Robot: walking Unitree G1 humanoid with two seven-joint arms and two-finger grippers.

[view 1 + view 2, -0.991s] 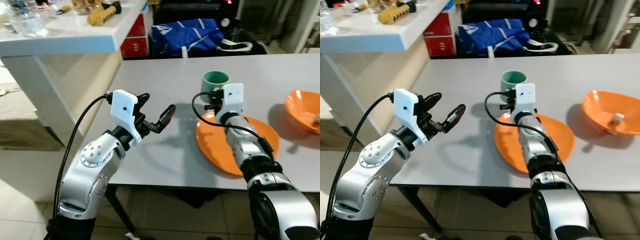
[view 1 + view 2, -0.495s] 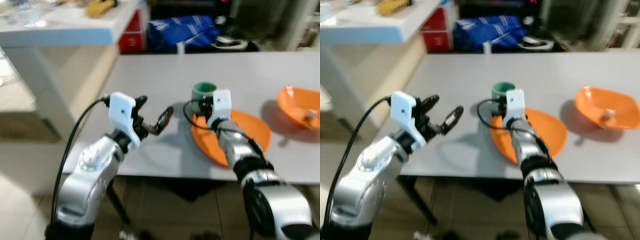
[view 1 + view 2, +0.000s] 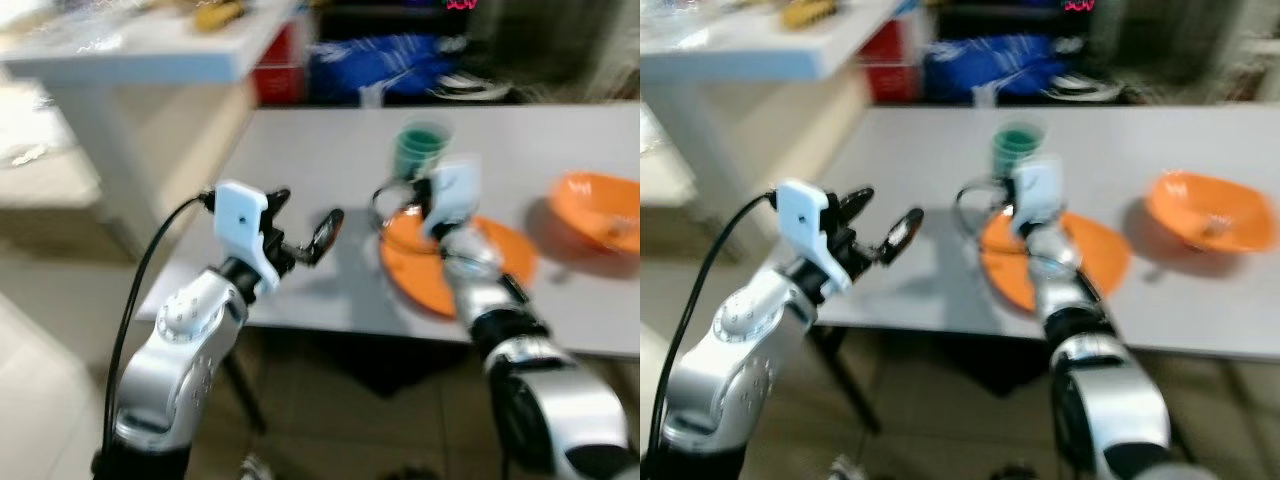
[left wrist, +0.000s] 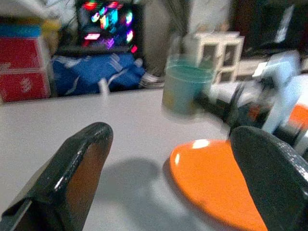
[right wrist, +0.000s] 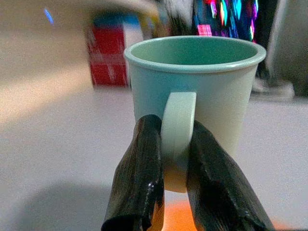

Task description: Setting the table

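A pale green mug [image 5: 195, 91] hangs just above the grey table, near the far edge of an orange plate [image 3: 470, 262]. My right gripper [image 5: 175, 159] is shut on the mug's handle [image 5: 177, 130], one black finger on each side. My left gripper [image 3: 305, 215] hovers open over the table's left part, to the left of the plate, with nothing between its fingers [image 4: 72, 178]. An orange bowl [image 3: 600, 205] with a small pale item in it sits at the right.
A white counter [image 3: 150, 60] with clutter stands at the back left, close to the table's left edge. A blue bag [image 3: 390, 65] and a red box [image 3: 275, 75] lie behind the table. The table's near edge [image 3: 300, 322] runs below my left gripper, with floor beneath.
The whole picture has shifted and blurred, so the camera has moved. The right gripper stays shut on the mug handle and the left one stays open.
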